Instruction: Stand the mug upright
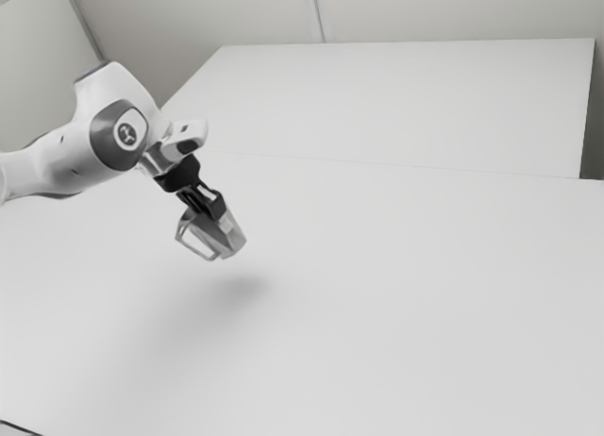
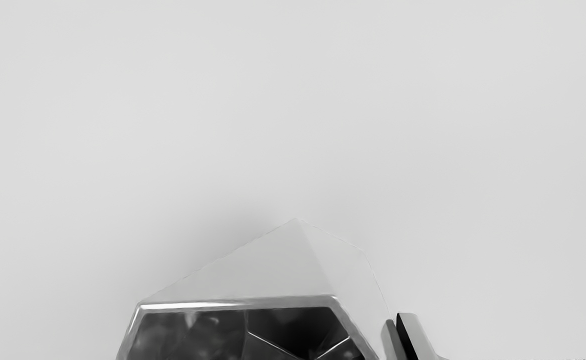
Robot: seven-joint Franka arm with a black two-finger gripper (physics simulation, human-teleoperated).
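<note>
The claw (image 1: 209, 212) is pinching the mug (image 1: 226, 240), carrying it clear of the tabletop (image 1: 425, 304). Its fingertips are at the mug, which hangs just beyond them, and a soft shadow (image 1: 243, 287) lies on the surface beneath both, apart from the mug. The mug is tilted, its body slanting down and away from the claw, so it is neither upright nor set down. The handle (image 1: 195, 252) sticks out below the claw, on the side toward the exterior view's left. In the wrist view the mug's mouth faces the camera mounted behind the claw, with a bright, angular rim (image 2: 238, 302) around a dark, shiny inside, and pale faceted walls run on past it. One finger (image 2: 420, 332) shows close beside the mug there; exactly where the other one presses, I cannot tell.
</note>
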